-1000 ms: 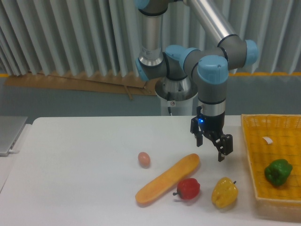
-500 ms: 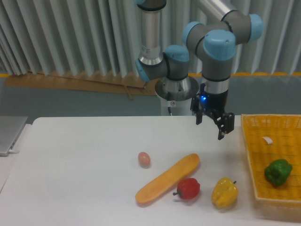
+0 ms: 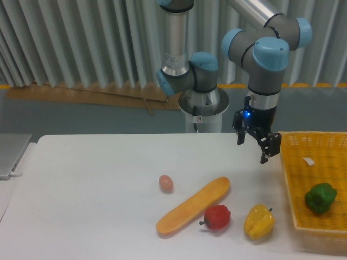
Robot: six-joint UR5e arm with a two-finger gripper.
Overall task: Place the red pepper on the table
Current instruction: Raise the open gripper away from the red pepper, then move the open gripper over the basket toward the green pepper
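Camera view: your red pepper (image 3: 217, 216) already rests on the desk (image 3: 92, 195), beside the yellow pepper (image 3: 258, 221); your tool (image 3: 255, 145) hangs spread, empty.

Even, fairly bright light falls from overhead across the large flat white tabletop (image 3: 97, 200), which reads slightly bluish and nearly washes out. Shadows are soft and short: faint grey smudges sit directly under the small glossy red bell pepper (image 3: 217, 216) and the long orange squash (image 3: 193, 206), both below and left of the black fingers (image 3: 269, 149). A small blue indicator glows just above the fingers. The polished silver arm tube (image 3: 252, 7) carries a pale sheen. Focus is mildly soft throughout, with slight compression grain.
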